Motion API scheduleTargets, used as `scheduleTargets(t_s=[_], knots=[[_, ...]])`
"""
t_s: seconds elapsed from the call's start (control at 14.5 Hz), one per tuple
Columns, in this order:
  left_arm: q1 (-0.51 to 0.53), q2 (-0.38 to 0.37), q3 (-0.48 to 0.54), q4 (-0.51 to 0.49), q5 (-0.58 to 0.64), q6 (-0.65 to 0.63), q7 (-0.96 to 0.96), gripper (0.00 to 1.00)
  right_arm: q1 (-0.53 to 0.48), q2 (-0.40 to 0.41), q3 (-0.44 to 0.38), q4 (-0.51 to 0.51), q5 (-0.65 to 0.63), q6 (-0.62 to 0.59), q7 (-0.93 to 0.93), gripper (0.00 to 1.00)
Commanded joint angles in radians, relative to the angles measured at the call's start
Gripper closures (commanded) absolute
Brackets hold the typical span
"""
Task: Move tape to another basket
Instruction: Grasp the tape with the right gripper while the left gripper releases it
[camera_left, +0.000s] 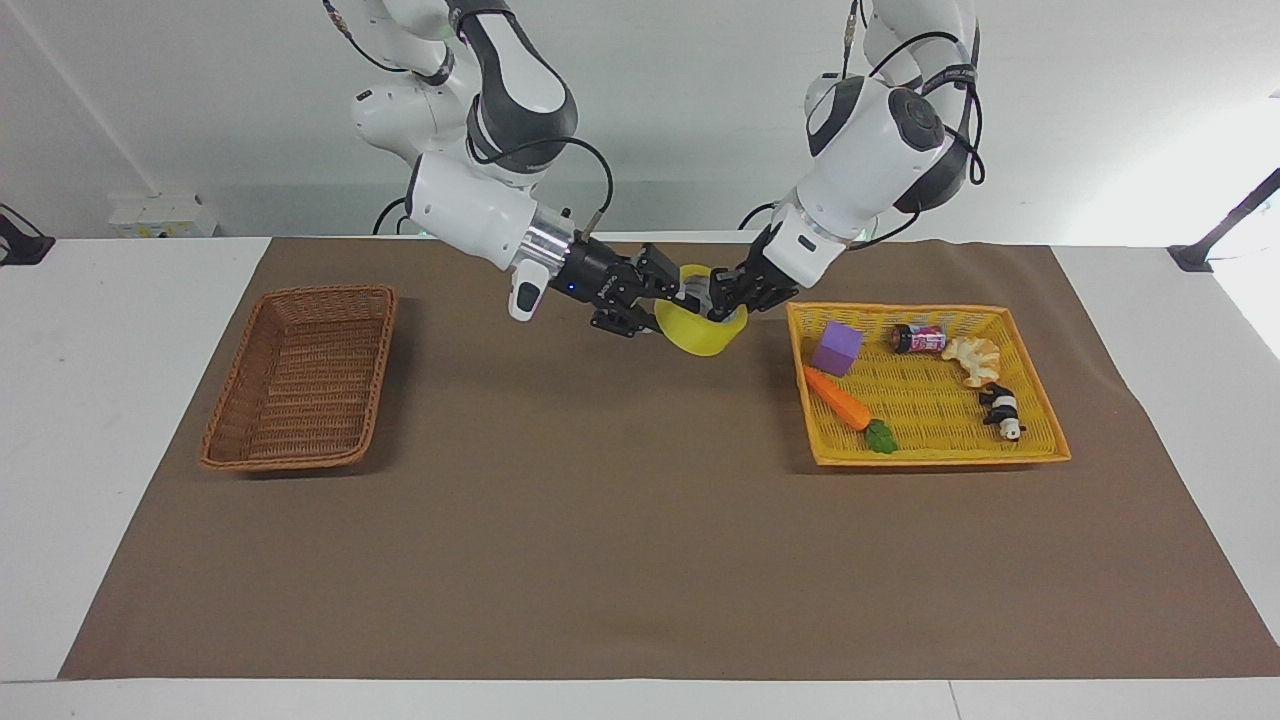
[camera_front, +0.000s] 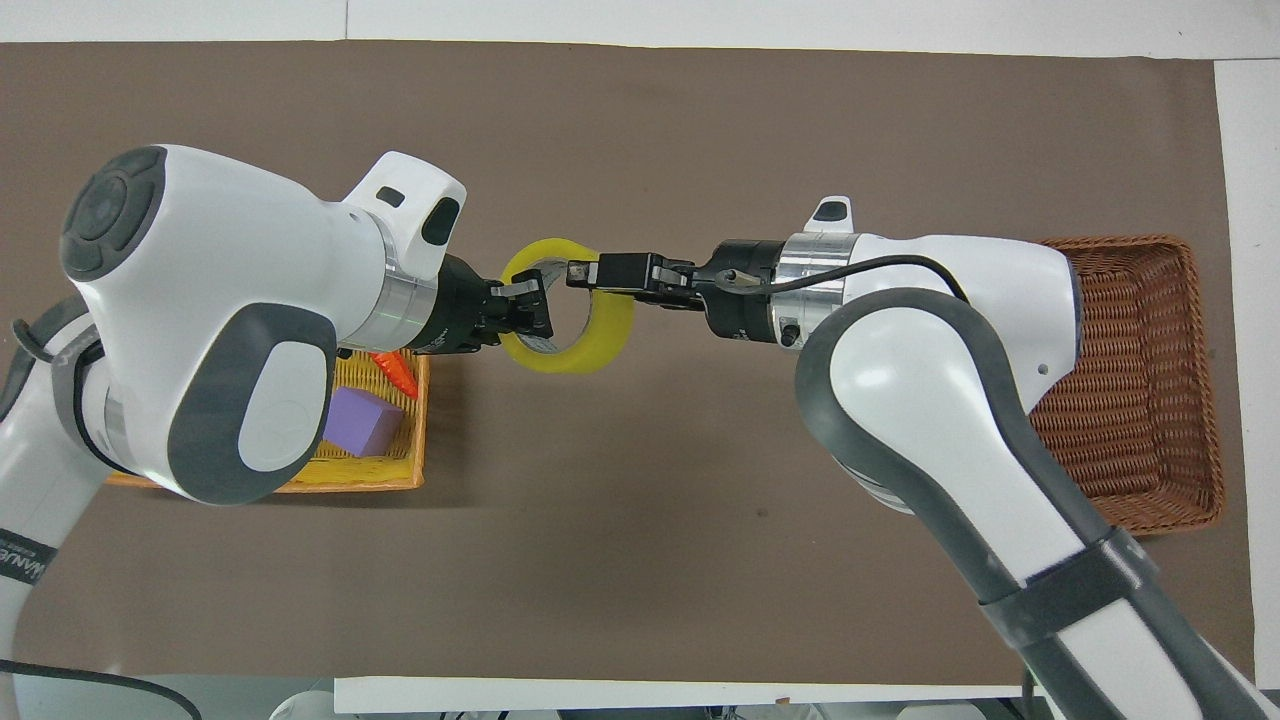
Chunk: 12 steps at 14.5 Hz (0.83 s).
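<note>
Yellow tape (camera_left: 702, 330) hangs in the air over the brown mat in the facing view, between the two baskets and nearer the orange basket (camera_left: 1030, 445). We hold it with both arms at once: our left gripper (camera_left: 722, 300) pinches the roll's wall on the side toward the orange basket, and our right gripper (camera_left: 668, 298) is clamped on the side toward the brown wicker basket (camera_left: 300, 455). That brown basket sits at the right arm's end of the surface with nothing in it that we can see. A purple cube, a carrot and some small items lie in the orange one.

From overhead, the tape (camera_front: 600, 345) shows as an open ring with our left gripper (camera_front: 540, 305) on one wall and our right gripper (camera_front: 580, 272) on another, both sets of fingers clenched on it.

We judge the handover half made: the roll is out of its first basket, and what is left is for our left fingers to let go and our right arm to carry it over and drop it in.
</note>
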Motion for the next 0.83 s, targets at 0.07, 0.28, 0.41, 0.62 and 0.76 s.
scheduleTargets(t_s=[0.07,0.28,0.41,0.62,0.76], knots=[[-0.007,-0.032,-0.001,-0.013,0.005,-0.010,-0.020,0.05,-0.012,-0.027,-0.004,-0.024,-0.016,-0.011,-0.031,1.00],[0.010,-0.061,0.002,0.046,0.076,-0.117,-0.049,0.01,-0.083,-0.028,-0.005,-0.014,-0.074,-0.077,-0.029,1.00],[0.056,-0.064,0.001,0.128,0.111,-0.243,-0.045,0.01,-0.184,-0.045,-0.007,-0.014,-0.103,-0.164,-0.029,1.00],[0.148,-0.067,0.004,0.201,0.160,-0.355,-0.002,0.01,-0.426,-0.056,-0.007,0.002,-0.174,-0.392,-0.052,1.00],[0.231,-0.069,0.005,0.212,0.220,-0.401,0.100,0.01,-0.594,-0.056,-0.008,0.015,-0.247,-0.536,-0.080,1.00]])
